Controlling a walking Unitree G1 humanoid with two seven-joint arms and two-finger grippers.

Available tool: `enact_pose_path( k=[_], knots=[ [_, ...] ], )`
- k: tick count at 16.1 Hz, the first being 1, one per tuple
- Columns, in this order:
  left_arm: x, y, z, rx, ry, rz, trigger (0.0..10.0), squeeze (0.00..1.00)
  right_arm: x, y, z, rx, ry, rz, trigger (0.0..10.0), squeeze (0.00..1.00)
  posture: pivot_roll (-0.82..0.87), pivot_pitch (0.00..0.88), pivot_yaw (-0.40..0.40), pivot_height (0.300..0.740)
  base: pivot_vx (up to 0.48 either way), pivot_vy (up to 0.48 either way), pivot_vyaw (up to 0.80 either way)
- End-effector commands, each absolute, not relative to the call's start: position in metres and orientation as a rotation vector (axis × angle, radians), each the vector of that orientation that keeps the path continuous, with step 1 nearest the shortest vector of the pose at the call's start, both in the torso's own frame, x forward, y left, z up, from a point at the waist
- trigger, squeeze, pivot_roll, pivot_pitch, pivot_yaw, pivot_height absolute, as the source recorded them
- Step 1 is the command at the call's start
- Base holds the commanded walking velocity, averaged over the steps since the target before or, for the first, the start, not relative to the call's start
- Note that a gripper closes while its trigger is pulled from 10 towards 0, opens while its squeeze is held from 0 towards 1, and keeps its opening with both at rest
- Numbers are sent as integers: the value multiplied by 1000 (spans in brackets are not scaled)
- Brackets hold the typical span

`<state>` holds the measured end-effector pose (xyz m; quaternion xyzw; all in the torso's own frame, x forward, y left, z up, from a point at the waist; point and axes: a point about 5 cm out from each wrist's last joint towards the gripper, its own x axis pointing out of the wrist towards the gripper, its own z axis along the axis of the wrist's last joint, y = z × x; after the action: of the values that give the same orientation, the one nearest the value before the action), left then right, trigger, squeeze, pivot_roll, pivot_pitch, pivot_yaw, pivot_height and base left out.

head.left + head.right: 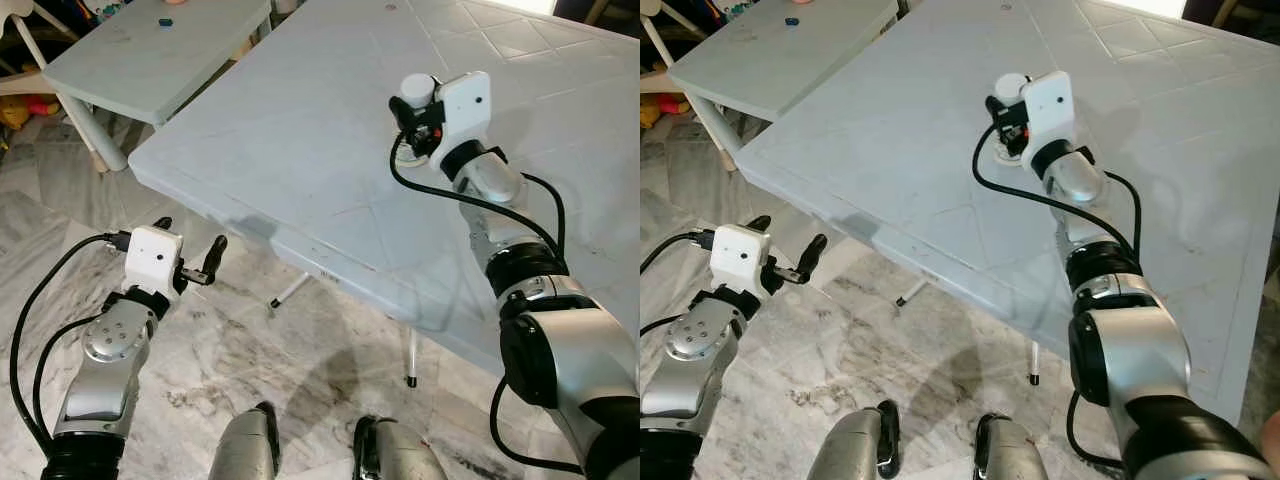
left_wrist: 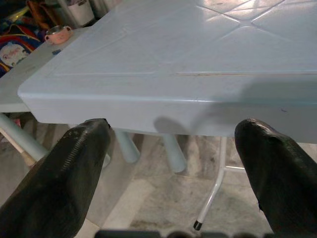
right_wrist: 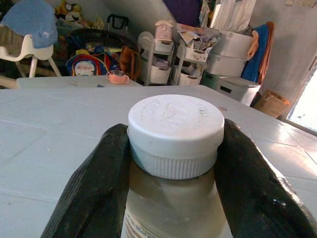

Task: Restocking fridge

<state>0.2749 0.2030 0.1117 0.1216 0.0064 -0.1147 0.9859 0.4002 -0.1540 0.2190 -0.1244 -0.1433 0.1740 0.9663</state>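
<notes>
The right claw (image 3: 173,163) is reaching out over the pale bench (image 1: 300,150) and clamping its two black fingers (image 3: 94,188) on a bottle (image 3: 171,198) with a white ribbed cap (image 3: 176,134), pinching just under the cap at the neck. The bottle is standing on the bench top, well in from the edge. The grip is sitting high and narrow, so I'm thinking the bottle could swing or slip down through the fingers once it is lifted, since all the weight is hanging below. The left claw (image 1: 195,255) is hanging with its fingers apart beside the bench corner, low enough to knock the edge if the robot turns.
</notes>
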Motion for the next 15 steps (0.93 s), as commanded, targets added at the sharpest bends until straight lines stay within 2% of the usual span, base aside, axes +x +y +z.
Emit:
enact_pose_path(
  k=[1,5,7,8,9,11,15],
  knots=[
    [275,204,111,256,25,-210,10000,0,399,-156,218,-270,-296,354,0,0,164,195,52,740,0,0,0],
    [282,208,111,263,26,-133,10000,0,391,-154,217,-273,-340,418,0,0,147,188,43,740,0,0,0],
    [285,208,110,255,32,-101,10000,0,384,-142,216,-193,-339,489,275,0,145,186,49,740,0,0,0],
    [286,206,111,255,28,-104,10000,0,378,-135,220,-209,-366,549,8392,0,128,189,44,740,0,0,0],
    [286,204,111,253,20,-111,10000,0,372,-131,222,-225,-387,588,10000,0,124,185,40,740,0,0,0],
    [286,202,109,228,16,-96,10000,0,358,-131,222,-178,-419,570,10000,0,105,175,21,740,0,0,0],
    [281,198,99,188,36,-58,10000,0,333,-138,207,17,-387,378,10000,0,74,128,2,740,0,0,725]
  ],
)
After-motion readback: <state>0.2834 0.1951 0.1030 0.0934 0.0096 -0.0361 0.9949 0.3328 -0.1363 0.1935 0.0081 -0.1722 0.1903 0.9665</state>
